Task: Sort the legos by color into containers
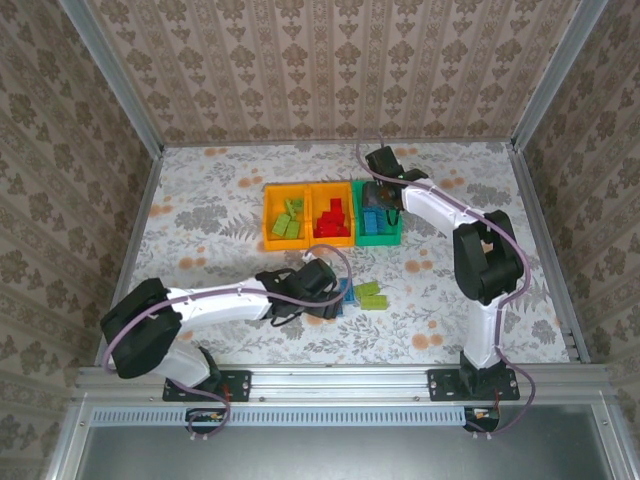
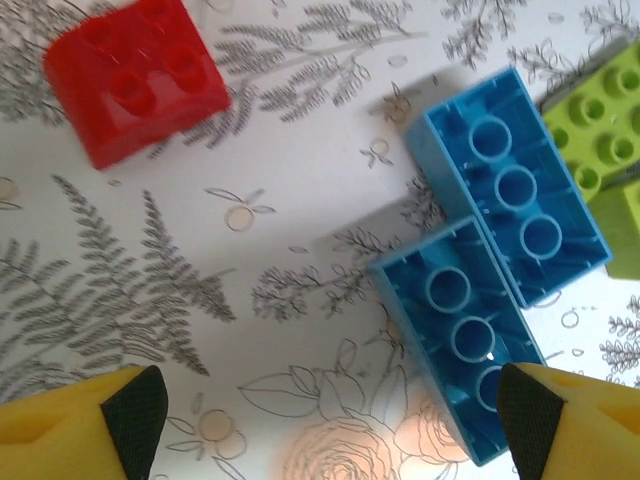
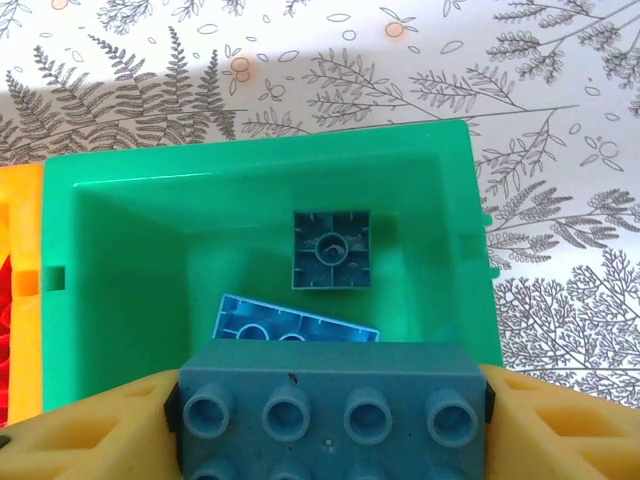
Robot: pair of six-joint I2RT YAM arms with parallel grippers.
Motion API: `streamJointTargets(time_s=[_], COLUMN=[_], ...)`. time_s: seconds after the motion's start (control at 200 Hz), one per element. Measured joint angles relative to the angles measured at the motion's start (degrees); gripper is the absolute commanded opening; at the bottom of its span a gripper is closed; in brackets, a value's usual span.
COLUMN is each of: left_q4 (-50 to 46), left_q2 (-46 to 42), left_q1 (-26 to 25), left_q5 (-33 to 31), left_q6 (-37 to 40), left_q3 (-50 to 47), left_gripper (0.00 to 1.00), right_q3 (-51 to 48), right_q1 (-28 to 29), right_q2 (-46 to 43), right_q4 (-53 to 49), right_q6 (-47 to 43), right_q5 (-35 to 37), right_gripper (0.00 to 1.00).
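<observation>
While the right gripper (image 3: 330,425) clasps a blue brick (image 3: 330,385), cropped below, a second brick (image 3: 285,325) beneath is half hidden; left gripper (image 2: 330,415) wide above floral tabletop (image 2: 300,180)

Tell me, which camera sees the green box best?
The right wrist camera. It looks straight down into the green box, so you see its walls and the blue bricks inside. The top camera shows the box small and far away, partly covered by the right arm.

Lime green lego (image 2: 600,130) partly beyond the right edge; studded blue lego (image 3: 330,410) partly below the bottom edge.
</observation>
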Motion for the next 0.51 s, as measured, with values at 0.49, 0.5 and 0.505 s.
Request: streamJointTargets(time_s=[0.49, 0.5, 0.505], left_q4=[1.3, 1.4, 1.4], left_q2=[2.6, 2.6, 2.7], left_q1=[-5.2, -5.4, -5.4], left_q5=[0.4, 0.3, 0.3], left_q6=[-6.6, -6.7, -6.8], left_q3=[0.9, 0.9, 0.9], left_gripper=[0.89, 0.89, 0.89], right_q3=[-1.8, -2.0, -2.0], right_q1=[0.0, 0.0, 0.0], right_q2=[-3.3, -3.5, -3.6], right_q4=[-0.7, -0.7, -0.7], right_q6=[0.0, 0.0, 0.0], right_q5=[-3.2, -3.3, -3.3], right_gripper=[0.88, 0.88, 0.88])
